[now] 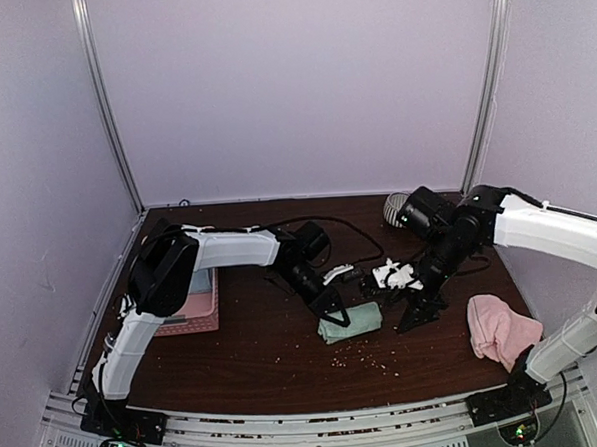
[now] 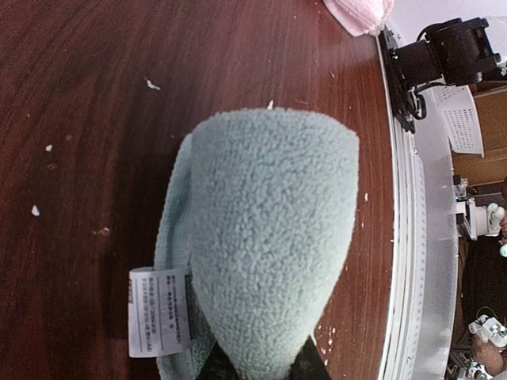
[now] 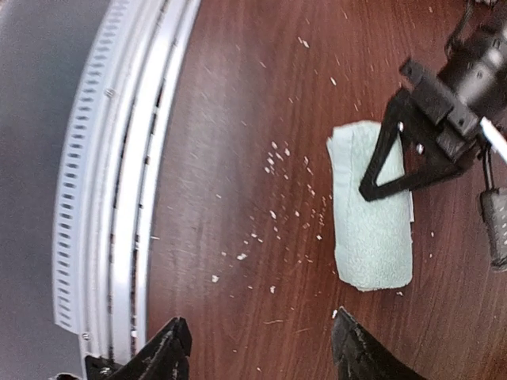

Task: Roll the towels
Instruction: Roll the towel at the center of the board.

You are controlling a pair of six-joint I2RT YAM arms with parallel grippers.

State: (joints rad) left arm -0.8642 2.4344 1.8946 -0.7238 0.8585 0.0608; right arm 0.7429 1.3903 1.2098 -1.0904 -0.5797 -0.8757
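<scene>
Across the dark wooden counter [image 1: 246, 371], seen from above, both arms extend inward from the near edge.

- Left arm [image 1: 230, 249]: enters from 9 o'clock and ends at the middle of the counter.
- Right arm [image 1: 549, 220]: enters from 3 o'clock, its wrist bent down close to the left arm's.
- Pink basket with a pale blue cloth in it: at 9 o'clock, partly hidden behind the left arm.
- Pink towel [image 1: 502, 331]: a loose, crumpled heap at 4 o'clock near the right edge, well apart from both claws.
- Mint green towel [image 1: 351, 321]: a short, thick bundle just toward 6 o'clock from the centre, lying on the counter between the two claws.
- Striped mug [image 1: 394, 208]: at 1 o'clock, behind the right arm and mostly hidden.
- Left claw [image 1: 333, 310]: clenched on the 9 o'clock end of the mint green towel — in the left wrist view the pile narrows into the gap between the two dark fingertips [image 2: 215, 369].
- Right claw [image 3: 261, 340]: released, its fingers wide apart over bare wood with nothing between them. It is near the towel's 3 o'clock end but not touching it.
- White care label [image 2: 158, 310]: sewn at the mint green towel's edge, its print too small to read.
- Pale crumbs [image 3: 277, 162]: scattered on the wood beside the mint green towel, toward the near edge.
</scene>
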